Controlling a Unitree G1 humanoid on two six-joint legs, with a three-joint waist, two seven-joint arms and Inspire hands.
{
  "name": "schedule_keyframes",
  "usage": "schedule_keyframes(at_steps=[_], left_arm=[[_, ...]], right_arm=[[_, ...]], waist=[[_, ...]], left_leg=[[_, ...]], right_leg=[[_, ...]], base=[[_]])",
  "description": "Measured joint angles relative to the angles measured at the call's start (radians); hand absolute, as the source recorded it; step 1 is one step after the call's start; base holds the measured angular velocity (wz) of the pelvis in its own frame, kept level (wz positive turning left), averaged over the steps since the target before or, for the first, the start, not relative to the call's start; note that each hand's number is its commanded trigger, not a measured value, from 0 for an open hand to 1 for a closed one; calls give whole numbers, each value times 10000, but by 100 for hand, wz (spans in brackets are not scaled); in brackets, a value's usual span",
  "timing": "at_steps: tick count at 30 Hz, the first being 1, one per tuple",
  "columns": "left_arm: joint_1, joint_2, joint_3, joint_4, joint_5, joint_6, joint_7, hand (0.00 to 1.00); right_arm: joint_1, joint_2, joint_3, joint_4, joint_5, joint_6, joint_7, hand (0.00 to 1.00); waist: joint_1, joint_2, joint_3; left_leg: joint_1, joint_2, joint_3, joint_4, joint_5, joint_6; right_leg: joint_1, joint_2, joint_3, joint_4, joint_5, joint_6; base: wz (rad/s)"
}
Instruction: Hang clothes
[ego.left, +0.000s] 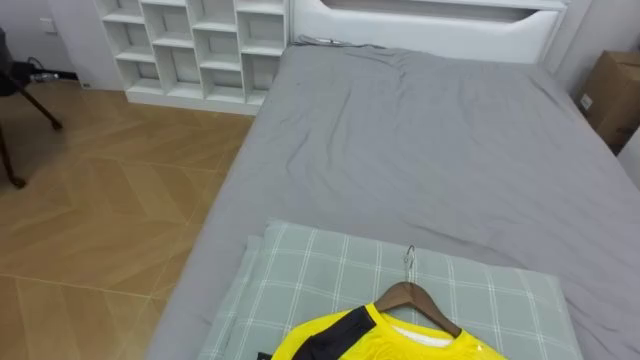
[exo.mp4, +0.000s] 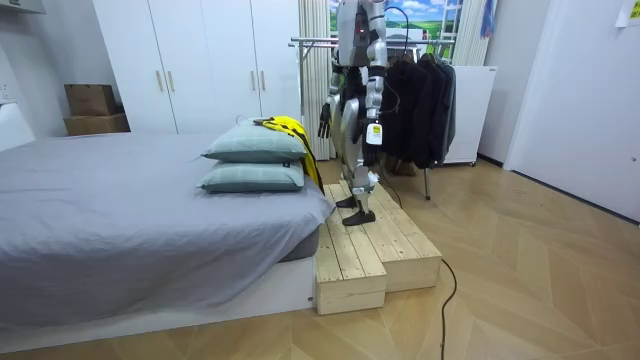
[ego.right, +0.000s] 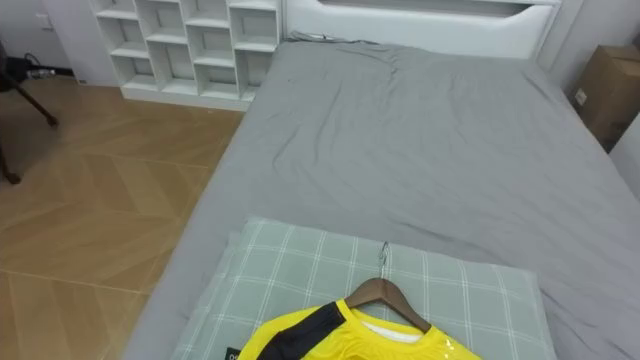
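Yellow shirt (ego.left: 385, 342) on hanger (ego.left: 422, 300), pillow (ego.left: 300, 275) at bed's (ego.left: 420, 150) edge.
My left hand (exo.mp4: 372, 135), right hand (exo.mp4: 324, 120): well apart from it; both open.

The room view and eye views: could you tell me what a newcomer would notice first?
The bright yellow shirt on its wooden hanger, lying on the checked pillow at the near end of the grey bed. In the room view, the robot stands on a wooden platform with a rack of dark clothes behind it.

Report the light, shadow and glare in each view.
Left eye view: even, soft light on the grey bed, faint crease shadows, no glare. Room view: brightest behind the clothes rack, a dark shadow between the stacked pillows.
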Motion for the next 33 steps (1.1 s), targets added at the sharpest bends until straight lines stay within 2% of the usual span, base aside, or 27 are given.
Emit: schedule_keyframes(at_steps=[7, 11, 17, 33], left_arm=[[-7, -10, -12, -2, 15, 98, 84, 0], [-23, -6, -45, -1, 20, 150, 127, 0], [5, -9, -74, -1, 373, 227, 137, 0], [-231, -14, -114, -76, 385, 227, -137, 0]], right_arm=[[22, 0, -18, 1, 25, 1, 22, 0], [46, 1, -22, 4, 416, 4, 183, 0], [188, -13, -47, -43, 585, 1, 433, 0], [155, -101, -46, -17, 160, -147, 403, 0]], waist=[[-11, 25, -15], [-49, 47, -31], [-33, 81, -10], [-27, 222, -17]], left_leg=[[-14, -8, -42, 0, 0, 0], [-42, -75, -242, 18, 1, 0], [-67, -90, -356, 18, 0, 0], [-75, -99, -379, 26, 0, 0]], right_leg=[[1, 2, -10, -4, 0, 0], [84, 1, -1, -120, 0, 0], [121, 5, 3, -159, 0, 1], [112, 5, 147, -158, 0, 1]], base=[[1], [11], [7], [0]])
